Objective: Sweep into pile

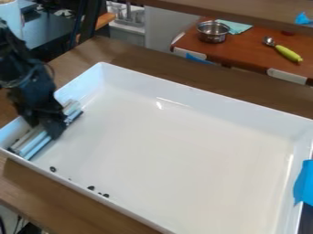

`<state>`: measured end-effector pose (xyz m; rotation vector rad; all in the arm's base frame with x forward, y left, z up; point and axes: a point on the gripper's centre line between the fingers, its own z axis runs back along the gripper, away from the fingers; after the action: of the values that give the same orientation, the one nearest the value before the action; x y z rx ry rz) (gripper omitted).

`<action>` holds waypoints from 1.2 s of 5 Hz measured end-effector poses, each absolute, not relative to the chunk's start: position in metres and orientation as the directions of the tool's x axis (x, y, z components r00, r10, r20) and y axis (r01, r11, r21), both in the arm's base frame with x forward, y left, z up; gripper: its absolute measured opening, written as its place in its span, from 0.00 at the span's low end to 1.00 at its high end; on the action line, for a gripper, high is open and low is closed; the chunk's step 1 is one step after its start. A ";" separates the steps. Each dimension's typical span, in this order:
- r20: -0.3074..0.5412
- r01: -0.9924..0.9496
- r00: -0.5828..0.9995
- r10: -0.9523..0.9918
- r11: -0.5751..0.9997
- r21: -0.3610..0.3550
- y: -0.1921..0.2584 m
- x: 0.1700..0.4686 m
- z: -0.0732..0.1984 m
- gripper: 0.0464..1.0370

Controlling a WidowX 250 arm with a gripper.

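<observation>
Beneath the claw (47, 129), a pale bar (36, 145), dark bits (91, 188) apart.

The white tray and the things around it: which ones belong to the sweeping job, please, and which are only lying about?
For the job:
- white tray
- small dark pieces
- pale blue-and-white bar, apparently the sweeping tool
- end effector

Just lying about:
- metal pot
- teal cloth
- green-handled scoop
</observation>
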<state>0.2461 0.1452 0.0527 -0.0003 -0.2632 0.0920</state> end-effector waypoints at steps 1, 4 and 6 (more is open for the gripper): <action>0.193 -0.104 0.973 0.126 0.987 -0.119 0.130 0.234 0.062 0.34; 0.184 -0.131 0.969 0.167 0.972 -0.193 0.008 0.276 0.100 0.34; 0.208 -0.113 0.969 0.135 0.987 -0.116 -0.048 0.268 0.059 0.34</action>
<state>0.2676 -0.0475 0.0590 -0.1040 -0.2168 0.1256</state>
